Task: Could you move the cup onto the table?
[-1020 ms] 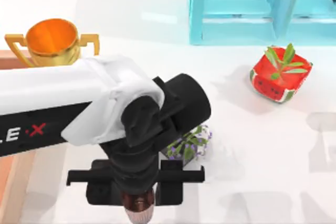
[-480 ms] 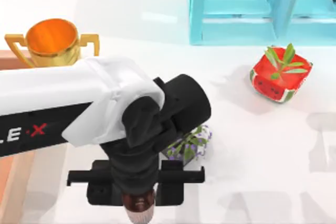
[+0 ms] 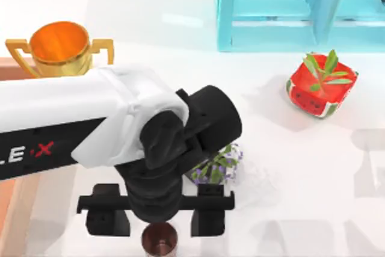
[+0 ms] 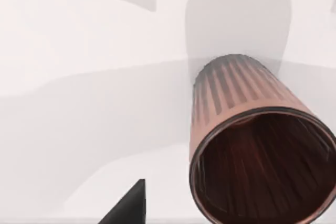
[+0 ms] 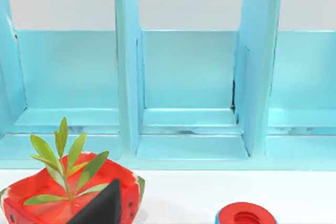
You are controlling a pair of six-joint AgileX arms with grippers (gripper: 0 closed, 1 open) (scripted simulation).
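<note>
On table [image 3: 301, 173]: empty cup [image 3: 160, 237].

The small ribbed cup [image 3: 160, 239], coppery pink outside and dark maroon inside, stands upright, mouth up, on the glossy white bench [image 3: 301, 179] at its near edge, left of the middle.

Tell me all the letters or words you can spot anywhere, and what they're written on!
"LE·X": dark letters-panel lettering on the left arm, white "LE" and a red "X" with a dot between; the word's start is cut off by the picture's edge.

No writing can be seen on the cup, the trophy, the watermelon planter or the blue shelf.
</note>
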